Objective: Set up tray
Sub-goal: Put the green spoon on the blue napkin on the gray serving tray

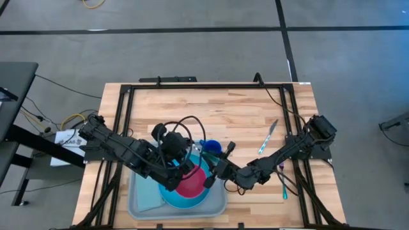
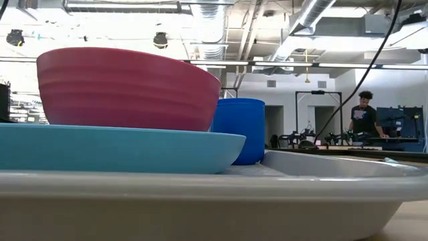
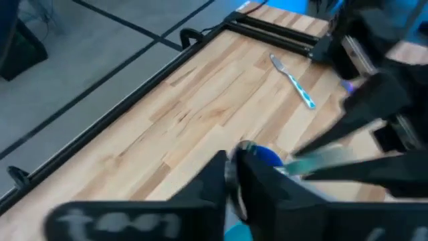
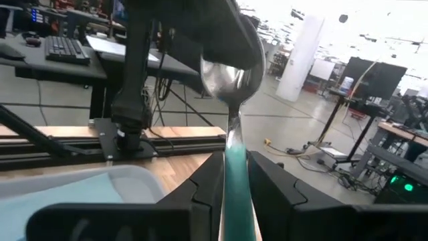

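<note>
Fingers (image 4: pixel 207 184) of the right gripper (image 1: pixel 217 167) were clenched on a teal-handled spoon (image 4: pixel 231 87), its metal bowl pointing out ahead of them; the left gripper (image 1: pixel 181 167) was clamped nearly shut. Behind it all stretched a big workshop: grey floor, ceiling ducts, and a person (image 2: pixel 364 115) at a bench far off. The pale wooden table (image 1: pixel 211 112) sat in its black frame. On its near edge lay the tray (image 1: pixel 142 207), light grey-blue. A teal napkin (image 1: pixel 150 203) lay on the tray, and there too the blue plate (image 1: pixel 188 201) carried a red bowl (image 1: pixel 192 182), with both grippers hovering above. A blue cup (image 1: pixel 212 148) stood in the tray's far right corner. Smallest of all, a fork (image 1: pixel 268 136) and another utensil (image 1: pixel 283 182) lay on bare wood to the right.
</note>
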Tool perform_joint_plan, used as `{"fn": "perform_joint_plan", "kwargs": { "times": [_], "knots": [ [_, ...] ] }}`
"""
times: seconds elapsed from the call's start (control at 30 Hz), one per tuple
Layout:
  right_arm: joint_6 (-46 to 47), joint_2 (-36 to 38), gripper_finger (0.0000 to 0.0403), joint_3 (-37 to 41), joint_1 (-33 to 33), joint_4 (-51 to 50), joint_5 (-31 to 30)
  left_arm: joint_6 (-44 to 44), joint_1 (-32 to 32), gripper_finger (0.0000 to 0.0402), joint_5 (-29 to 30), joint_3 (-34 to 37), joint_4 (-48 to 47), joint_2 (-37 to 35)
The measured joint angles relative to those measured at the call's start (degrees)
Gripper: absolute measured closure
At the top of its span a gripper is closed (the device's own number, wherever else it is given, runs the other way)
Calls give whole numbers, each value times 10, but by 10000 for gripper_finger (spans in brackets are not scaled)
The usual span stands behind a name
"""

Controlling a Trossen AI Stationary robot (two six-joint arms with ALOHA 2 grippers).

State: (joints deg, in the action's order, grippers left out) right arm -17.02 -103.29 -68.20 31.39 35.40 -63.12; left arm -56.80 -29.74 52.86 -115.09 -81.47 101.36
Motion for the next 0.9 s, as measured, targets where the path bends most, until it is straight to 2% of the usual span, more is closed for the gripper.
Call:
{"fn": "perform_joint_plan", "kwargs": {
  "times": [0.1, 0.33, 0.43, 0.5, 0.6, 0.8, 0.9],
  "knots": [
    [-1, 1, 339, -1, -7, -4, 3, 8, 0, 394, -7, 2, -10, 1],
    [-1, 0, 337, -1, -12, -81, 2, 26, -1, 399, -45, 1, -27, 1],
    [-5, 0, 336, -1, -5, -84, 0, 2, -1, 399, -97, 1, -89, 1],
    [-27, 0, 336, -1, 5, -82, -3, -3, 0, 400, -145, 10, -84, -2],
    [-68, 0, 335, -1, 21, -65, -32, 1, -7, 401, -196, 13, -86, -7],
    [-91, 0, 335, -1, 49, -65, -116, -19, -38, 401, -224, 19, -86, -14],
    [-110, 0, 335, -1, 62, -66, -150, -48, -62, 401, -258, 19, -86, -14]
  ]
}}
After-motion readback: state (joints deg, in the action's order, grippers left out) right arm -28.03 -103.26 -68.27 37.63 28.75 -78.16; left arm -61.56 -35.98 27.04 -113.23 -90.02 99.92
